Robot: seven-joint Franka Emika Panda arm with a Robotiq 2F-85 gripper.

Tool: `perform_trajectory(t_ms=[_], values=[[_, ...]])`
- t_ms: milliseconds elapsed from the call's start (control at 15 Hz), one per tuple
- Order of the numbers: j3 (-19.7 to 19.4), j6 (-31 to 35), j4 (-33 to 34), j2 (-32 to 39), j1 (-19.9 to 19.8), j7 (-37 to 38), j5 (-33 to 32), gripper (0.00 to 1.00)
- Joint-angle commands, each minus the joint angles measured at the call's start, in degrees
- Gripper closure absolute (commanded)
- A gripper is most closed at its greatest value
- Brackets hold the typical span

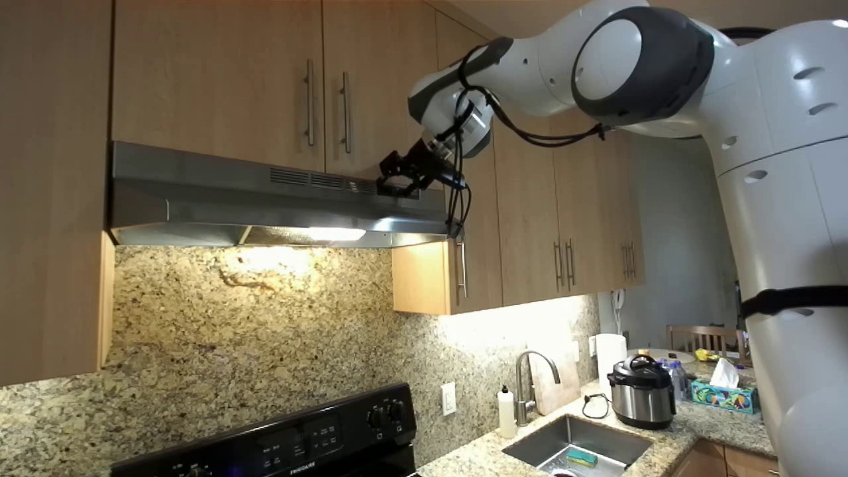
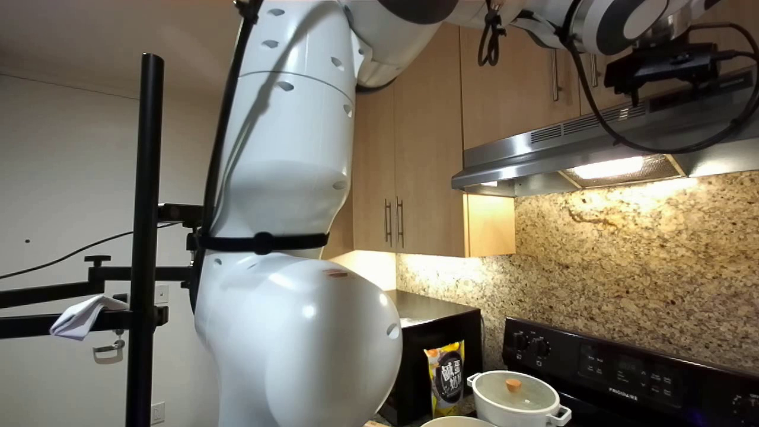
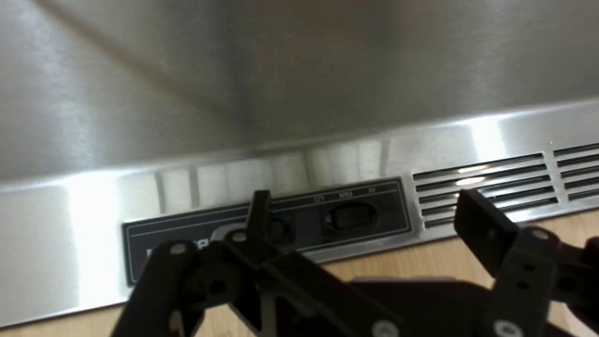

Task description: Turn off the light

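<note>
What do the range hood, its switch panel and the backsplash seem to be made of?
Range hood: probably stainless steel, brushed; gray, with soft, streaky reflections.
Switch panel: likely plastic, dark and fairly matte; it reflects little, though coated metal is possible.
Backsplash: stone, perhaps granite, apparently smooth; mottled tan and dark speckles.

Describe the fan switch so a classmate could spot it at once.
Above the stove is a steel hood. Its front face carries a black panel beside vent slots. The fan switch sits nearer the slots than the other switch, with LO, FAN and HI printed alongside.
</note>
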Motion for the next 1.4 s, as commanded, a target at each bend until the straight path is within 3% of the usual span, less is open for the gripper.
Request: perform_trajectory(t_ms=[0, 1333], values=[[-0.3, 1.0, 1.5, 1.1, -0.1, 1.0, -0.6, 0.00], [-0.4, 2.8, 2.4, 2.1, 0.0, 1.3, 0.5, 0.00]])
